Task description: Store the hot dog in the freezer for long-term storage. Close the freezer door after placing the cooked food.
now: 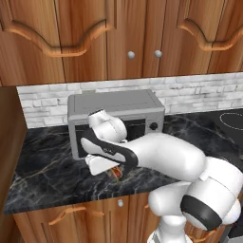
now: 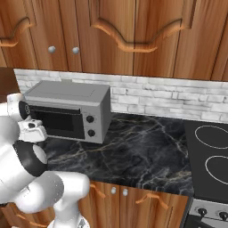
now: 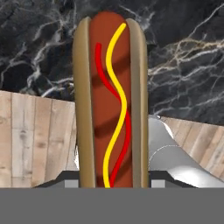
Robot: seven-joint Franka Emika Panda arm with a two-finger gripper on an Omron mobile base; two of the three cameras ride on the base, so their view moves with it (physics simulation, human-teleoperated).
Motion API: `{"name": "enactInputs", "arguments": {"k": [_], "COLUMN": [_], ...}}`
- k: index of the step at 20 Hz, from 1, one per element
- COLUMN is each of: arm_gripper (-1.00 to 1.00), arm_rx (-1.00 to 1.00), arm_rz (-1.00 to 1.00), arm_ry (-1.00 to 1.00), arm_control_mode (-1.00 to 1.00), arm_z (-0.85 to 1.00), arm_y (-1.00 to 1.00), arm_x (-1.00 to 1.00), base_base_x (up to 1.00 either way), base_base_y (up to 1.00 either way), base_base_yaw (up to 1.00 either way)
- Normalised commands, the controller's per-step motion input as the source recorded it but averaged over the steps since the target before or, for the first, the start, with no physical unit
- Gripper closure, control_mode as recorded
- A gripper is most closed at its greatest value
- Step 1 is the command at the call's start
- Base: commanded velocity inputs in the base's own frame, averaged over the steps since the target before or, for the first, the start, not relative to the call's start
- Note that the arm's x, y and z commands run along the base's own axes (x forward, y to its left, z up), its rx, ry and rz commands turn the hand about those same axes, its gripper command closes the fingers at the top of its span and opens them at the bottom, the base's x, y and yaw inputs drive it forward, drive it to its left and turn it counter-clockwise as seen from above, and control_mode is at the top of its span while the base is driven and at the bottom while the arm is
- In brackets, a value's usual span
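Spreading beneath the claw (image 1: pixel 115 170) lay the black marble tabletop (image 1: pixel 47 166), with the silver microwave (image 1: pixel 116 111) just behind the claw. Clenched on the hot dog (image 3: pixel 110 100), the claw held it lengthwise between its fingertips, above the tabletop's front edge.

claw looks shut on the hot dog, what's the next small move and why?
Probably a short move toward the freezer. In the hand view the claw is shut on the hot dog, which is held well above the dark marble counter in front of the microwave. That height clears the counter for the carry to the freezer.
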Motion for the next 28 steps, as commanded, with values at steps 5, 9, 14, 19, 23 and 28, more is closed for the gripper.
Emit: {"name": "enactInputs", "arguments": {"k": [5, 9, 14, 19, 23, 28], "arm_gripper": [1.00, 1.00, 1.00, 1.00, 1.00, 1.00], "arm_rx": [0.00, 0.01, 0.00, 0.01, 0.06, 0.03], "arm_rz": [-0.15, -0.15, -0.11, 0.00, 0.00, 0.00], "arm_ry": [0.09, 0.13, 0.10, 0.00, 0.00, 0.00], "arm_control_mode": [-1.00, -1.00, -1.00, -1.00, -1.00, -1.00], "arm_z": [0.46, 0.70, 0.62, 0.33, 0.47, 0.51], "arm_y": [-1.00, -1.00, -1.00, -1.00, -0.72, -0.12], "arm_x": [-0.48, -0.42, -0.17, 0.00, -0.42, -0.69], "base_base_x": [0.00, 0.00, 0.00, 0.00, 0.00, 0.00], "base_base_y": [0.00, 0.00, 0.00, 0.00, 0.00, 0.00], "base_base_yaw": [0.00, 0.00, 0.00, 0.00, 0.00, 0.00]}}
